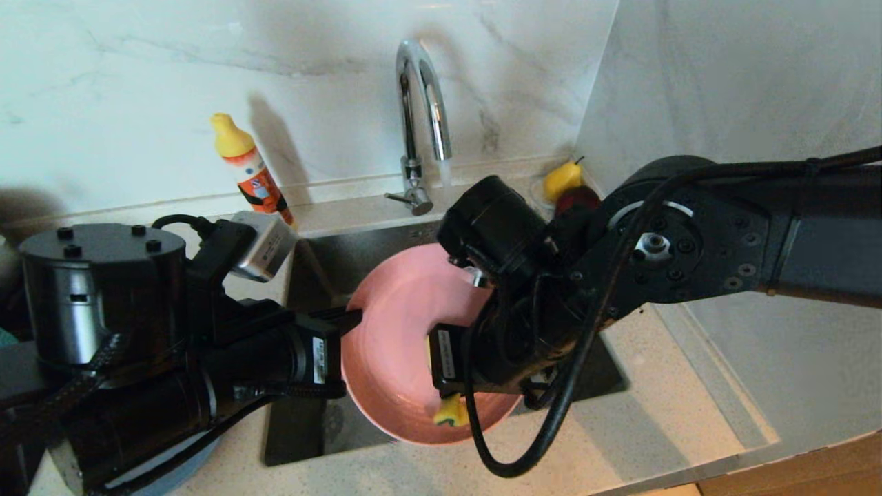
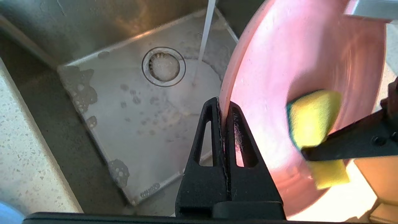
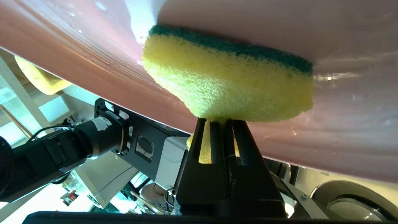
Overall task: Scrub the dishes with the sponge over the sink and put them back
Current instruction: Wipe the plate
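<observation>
Now porous yellow sponge (image 3: 230,84) against smooth round pink plate (image 1: 406,317)

The pink plate (image 1: 400,324) stands tilted on edge above the sink (image 2: 130,102), its hollow face turned toward the head camera and its nine o'clock rim pinched. The yellow sponge (image 3: 230,84) presses its green scrubbing layer flat against that face, low down near five o'clock. Water runs into the wet steel basin beside the round strainer drain (image 2: 164,66).
</observation>
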{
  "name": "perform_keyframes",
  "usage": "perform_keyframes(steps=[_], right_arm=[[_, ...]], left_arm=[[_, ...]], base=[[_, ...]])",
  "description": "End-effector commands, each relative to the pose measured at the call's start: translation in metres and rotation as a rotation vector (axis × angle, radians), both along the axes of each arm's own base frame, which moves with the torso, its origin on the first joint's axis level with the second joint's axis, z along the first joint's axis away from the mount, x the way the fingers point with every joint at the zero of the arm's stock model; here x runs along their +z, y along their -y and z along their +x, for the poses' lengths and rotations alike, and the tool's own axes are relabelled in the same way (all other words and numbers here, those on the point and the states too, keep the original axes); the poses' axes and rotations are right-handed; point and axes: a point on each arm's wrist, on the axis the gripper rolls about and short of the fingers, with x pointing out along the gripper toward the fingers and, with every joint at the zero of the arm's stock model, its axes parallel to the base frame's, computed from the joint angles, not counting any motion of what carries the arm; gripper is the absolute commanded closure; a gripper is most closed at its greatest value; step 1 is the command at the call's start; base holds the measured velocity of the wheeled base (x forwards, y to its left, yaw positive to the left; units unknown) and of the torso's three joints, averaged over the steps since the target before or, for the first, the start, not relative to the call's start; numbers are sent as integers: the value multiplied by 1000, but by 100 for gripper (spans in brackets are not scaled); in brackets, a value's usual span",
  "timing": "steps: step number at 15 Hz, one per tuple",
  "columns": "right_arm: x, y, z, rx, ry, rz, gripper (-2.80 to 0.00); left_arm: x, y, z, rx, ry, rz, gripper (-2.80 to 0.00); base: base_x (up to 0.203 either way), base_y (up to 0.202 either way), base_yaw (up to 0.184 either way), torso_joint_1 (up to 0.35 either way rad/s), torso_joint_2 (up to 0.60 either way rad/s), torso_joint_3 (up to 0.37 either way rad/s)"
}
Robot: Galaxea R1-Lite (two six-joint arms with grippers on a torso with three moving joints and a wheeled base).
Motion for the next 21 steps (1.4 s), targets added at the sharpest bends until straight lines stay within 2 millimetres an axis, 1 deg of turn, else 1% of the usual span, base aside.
perform_keyframes(steps=[1, 6, 8, 10, 13, 15, 18, 21], right_arm=[[10, 13, 3, -33, 14, 17, 0], [16, 21, 10, -83, 53, 8, 0], [22, 27, 11, -99, 71, 18, 0], [31, 29, 9, -99, 89, 39, 0], [32, 30, 8, -99, 93, 43, 0], [32, 30, 5, -93, 90, 41, 0], [30, 24, -2, -62, 78, 36, 0], [19, 13, -11, -22, 48, 7, 0]], left_arm=[[2, -1, -1, 3, 4, -5, 0], [1, -1, -2, 3, 4, -4, 0], [0, -2, -3, 3, 1, -2, 0], [-1, -2, -3, 4, -4, -2, 0], [-3, -2, -2, 4, -9, 2, 0], [-4, -1, -1, 3, -14, 5, 0], [-4, -1, -1, 4, -13, 4, 0], [-1, -1, -1, 10, -14, -18, 0]], base=[[0, 0, 0, 0, 0, 0], [0, 0, 0, 0, 0, 0], [0, 0, 0, 0, 0, 0], [0, 0, 0, 0, 0, 0], [0, 0, 0, 0, 0, 0], [0, 0, 0, 0, 0, 0], [0, 0, 0, 0, 0, 0], [0, 0, 0, 0, 0, 0]])
